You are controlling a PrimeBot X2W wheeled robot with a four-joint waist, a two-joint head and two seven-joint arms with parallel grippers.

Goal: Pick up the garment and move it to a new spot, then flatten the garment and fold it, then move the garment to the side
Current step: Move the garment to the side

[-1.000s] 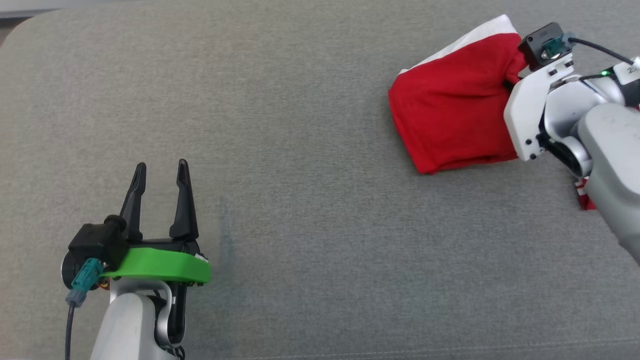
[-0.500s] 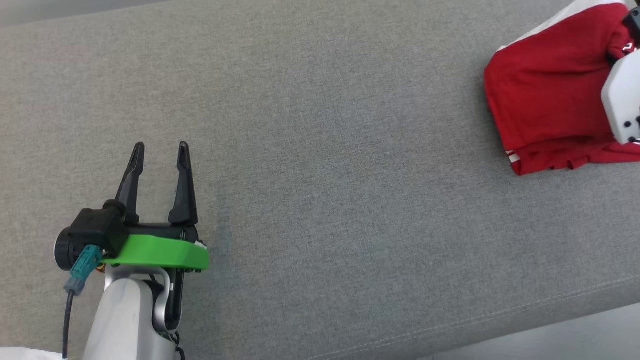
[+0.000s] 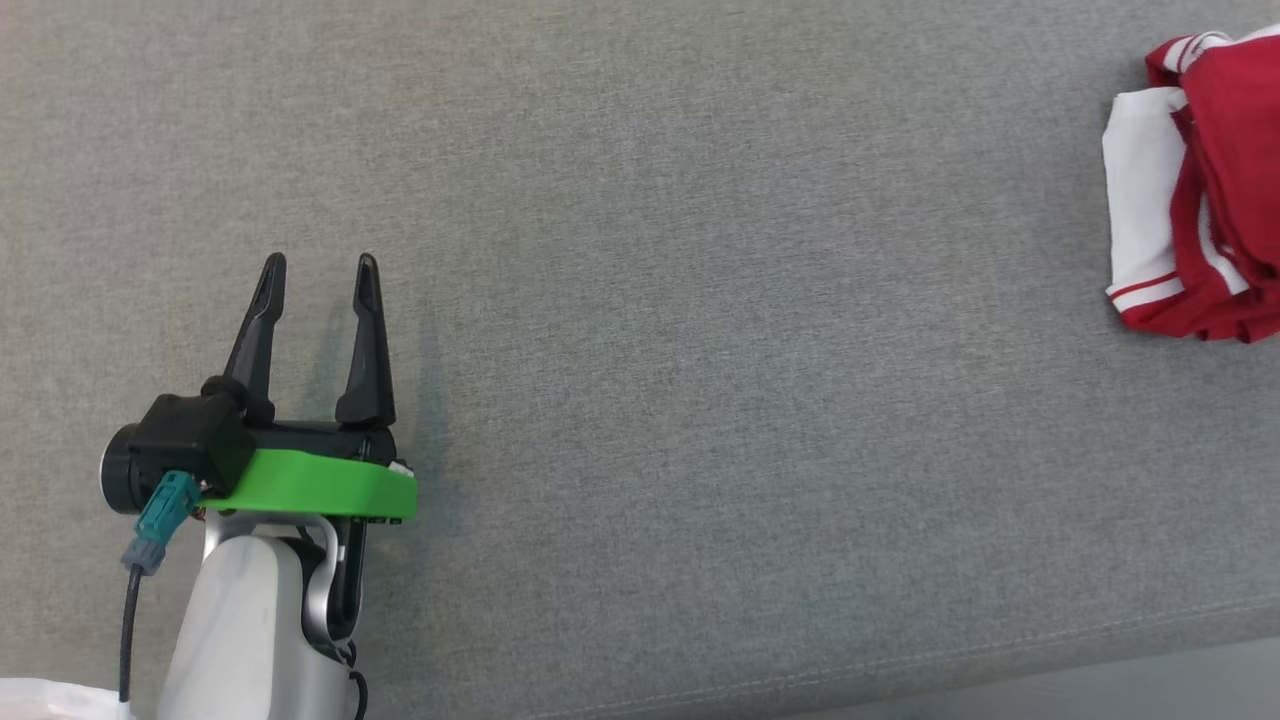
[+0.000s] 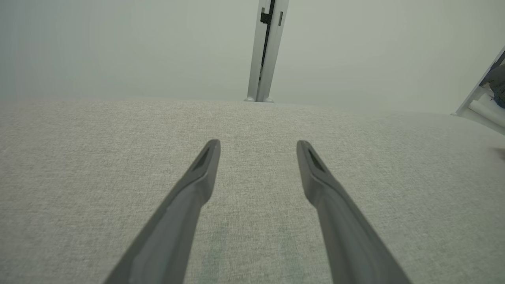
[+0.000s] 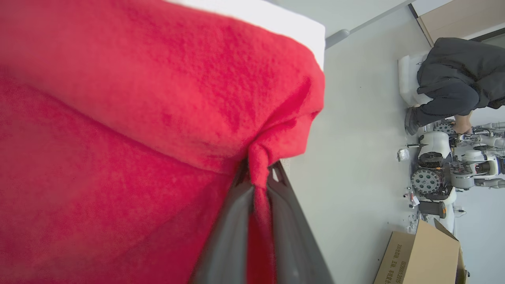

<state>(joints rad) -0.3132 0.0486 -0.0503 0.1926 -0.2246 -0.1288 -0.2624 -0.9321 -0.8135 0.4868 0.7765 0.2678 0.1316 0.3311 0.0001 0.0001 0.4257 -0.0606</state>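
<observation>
Above cushion [image 3: 700, 300]: left gripper [image 3: 319, 262] hovers, jaws spread.

The head camera is swinging round, and the front edge of the grey cushion [image 3: 700, 300] is coming into sight low on the right. The garment [image 3: 1225, 150] is losing its flat folded shape. It is bunching up, and a white layer and striped trim are turning outward on its left side. The right gripper [image 5: 258, 172], clamped on a pinch of red cloth, is drawing it toward the cushion's right end.
</observation>
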